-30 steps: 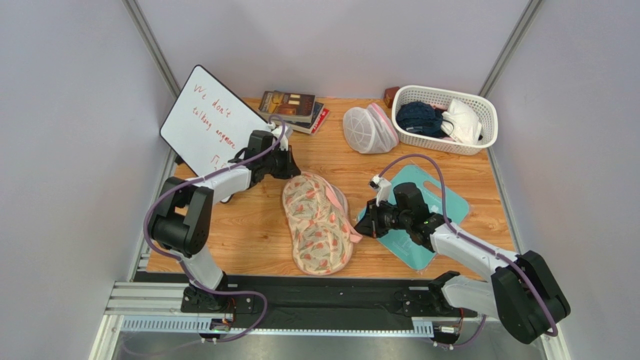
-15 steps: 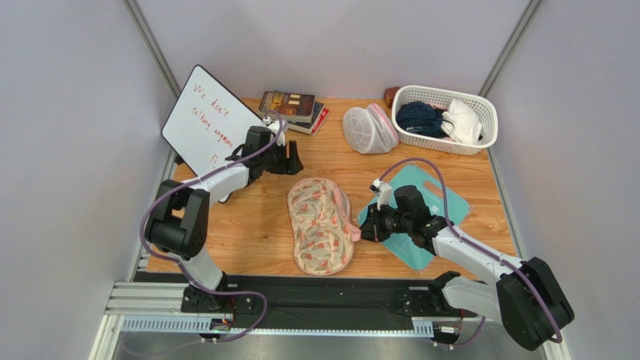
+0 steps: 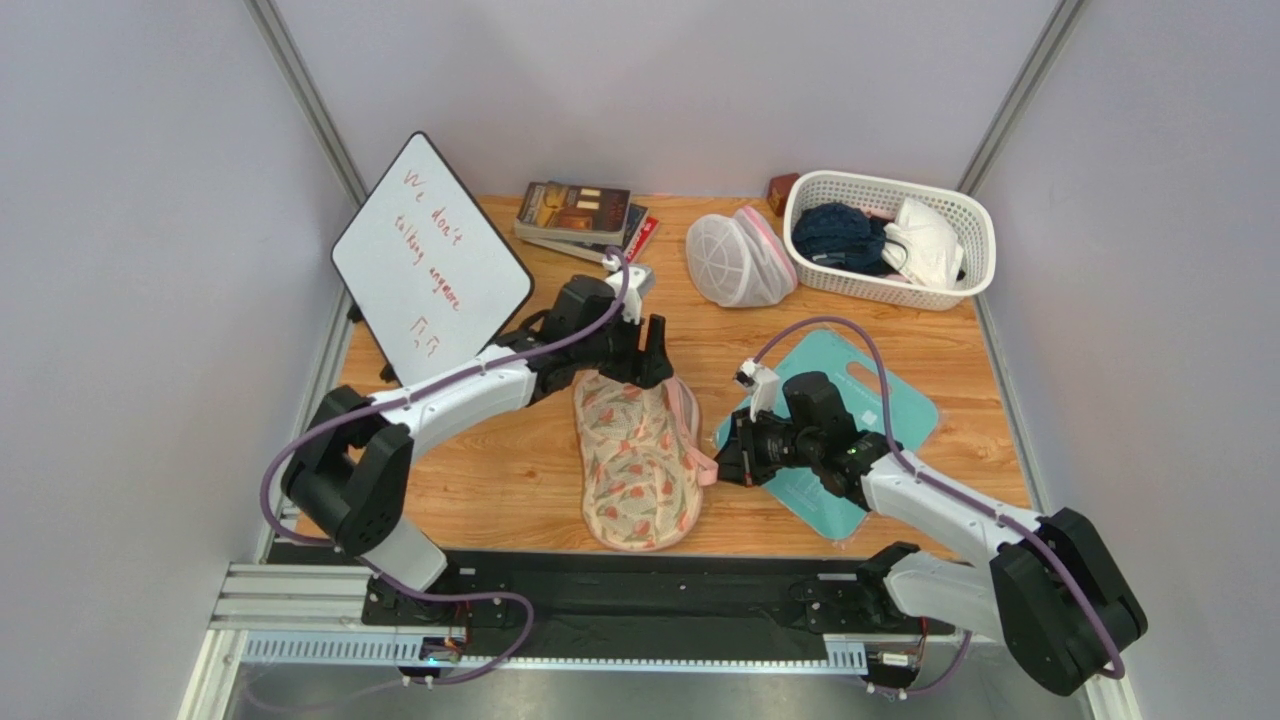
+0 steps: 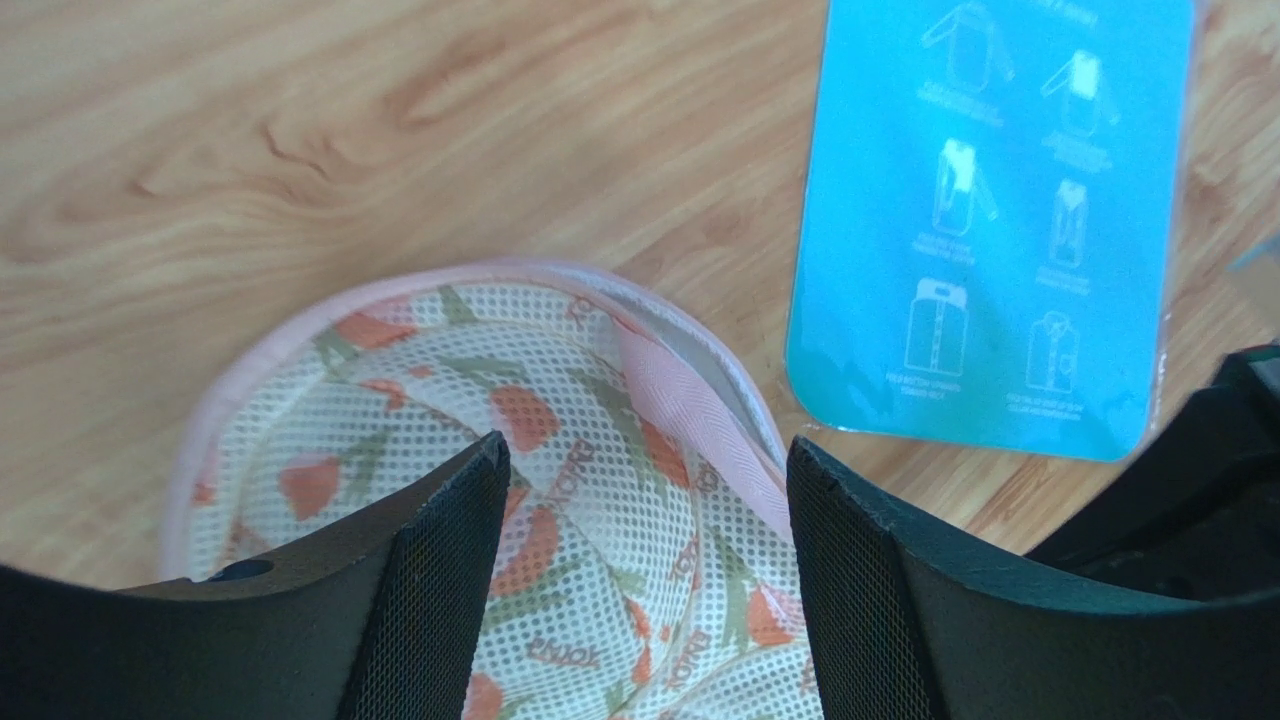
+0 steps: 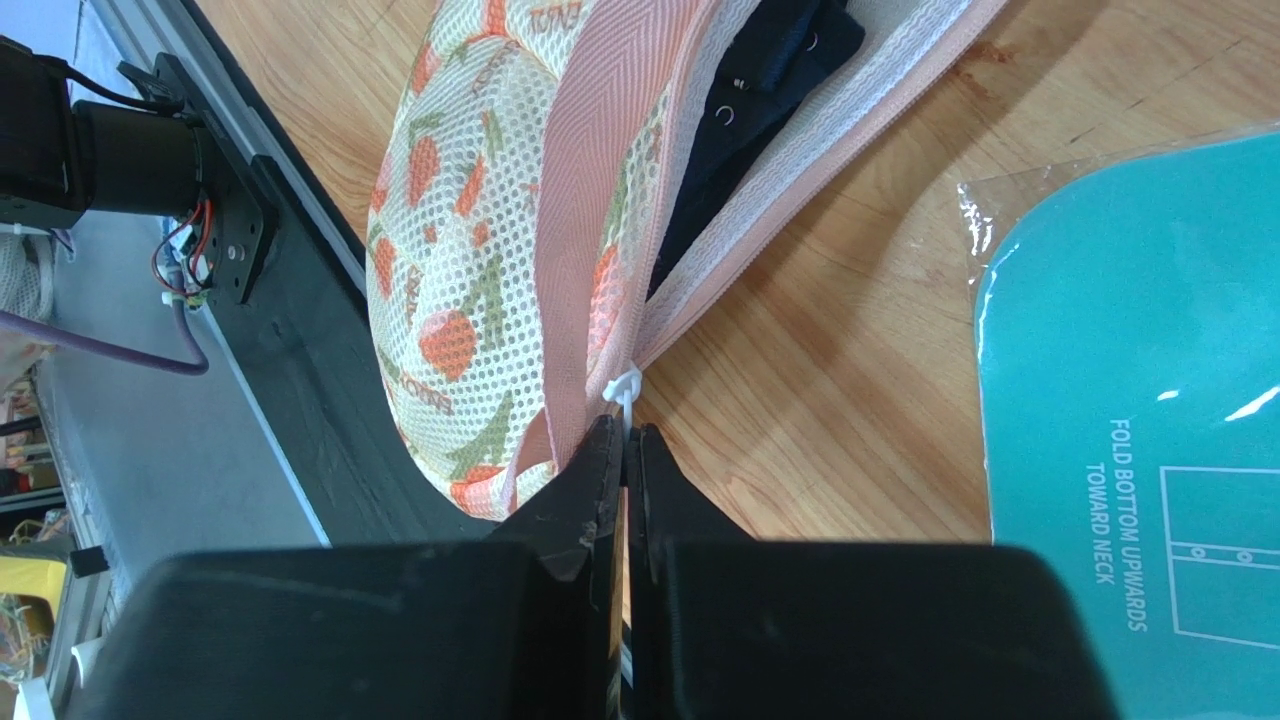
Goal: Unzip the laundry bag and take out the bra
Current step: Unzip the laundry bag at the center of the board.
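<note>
So the laundry bag (image 3: pixel 639 450) is lying flat on the wooden table (image 3: pixel 496 480), roughly in the middle, long way running near to far. The teal folding board (image 3: pixel 864 420) is just to its right.

The right gripper (image 5: pixel 624 450) is down at the bag's right edge. Its fingers are squeezed fully together right at the little white zipper pull (image 5: pixel 621 393), which pokes out from the tips. From the right wrist view the zip is open partway along that edge, and you can see the dark bra (image 5: pixel 759 68) inside, with its tiny metal eyelets showing through the gap. The pink strap (image 5: pixel 601 180) runs across the print.

The left gripper (image 4: pixel 646 585) hangs over the far end of the bag with its fingers (image 4: pixel 436 585) spread wide apart and nothing between them. Can't tell if it's actually touching the fabric.

The far side of the table has a whiteboard (image 3: pixel 433 255) on the left and a stack of books (image 3: pixel 583 218) next to it. Right of those are a white mesh bag (image 3: pixel 739 258) and a white basket (image 3: pixel 962 225) with clothes in it.
</note>
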Action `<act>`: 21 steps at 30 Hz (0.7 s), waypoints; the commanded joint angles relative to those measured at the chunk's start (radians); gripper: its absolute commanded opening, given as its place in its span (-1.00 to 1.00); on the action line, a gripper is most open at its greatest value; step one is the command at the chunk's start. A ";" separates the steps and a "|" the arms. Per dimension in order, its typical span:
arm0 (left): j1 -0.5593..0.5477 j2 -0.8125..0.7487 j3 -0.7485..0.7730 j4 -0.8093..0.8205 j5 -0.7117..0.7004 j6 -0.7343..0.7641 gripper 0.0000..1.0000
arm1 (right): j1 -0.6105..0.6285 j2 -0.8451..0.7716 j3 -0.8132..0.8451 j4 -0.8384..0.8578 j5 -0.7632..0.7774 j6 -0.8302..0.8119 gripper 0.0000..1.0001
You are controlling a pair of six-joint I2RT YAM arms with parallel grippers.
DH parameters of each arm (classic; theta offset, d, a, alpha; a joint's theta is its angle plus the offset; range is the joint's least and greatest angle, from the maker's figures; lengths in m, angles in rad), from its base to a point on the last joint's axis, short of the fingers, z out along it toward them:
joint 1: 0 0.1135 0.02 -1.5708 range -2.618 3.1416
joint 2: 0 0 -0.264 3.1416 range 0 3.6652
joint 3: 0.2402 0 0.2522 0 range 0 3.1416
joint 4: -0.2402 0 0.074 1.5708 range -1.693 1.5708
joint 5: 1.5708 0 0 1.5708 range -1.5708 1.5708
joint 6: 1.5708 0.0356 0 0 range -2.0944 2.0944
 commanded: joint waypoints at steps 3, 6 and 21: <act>-0.063 0.104 0.060 -0.038 -0.004 -0.075 0.48 | 0.008 -0.007 0.000 0.055 -0.012 0.015 -1.00; -0.101 0.122 0.071 -0.025 -0.010 -0.087 0.48 | 0.009 -0.006 -0.005 0.057 -0.010 0.015 -1.00; -0.154 0.204 0.116 -0.077 -0.042 -0.070 -0.14 | 0.011 -0.012 -0.009 0.062 -0.009 0.017 -1.00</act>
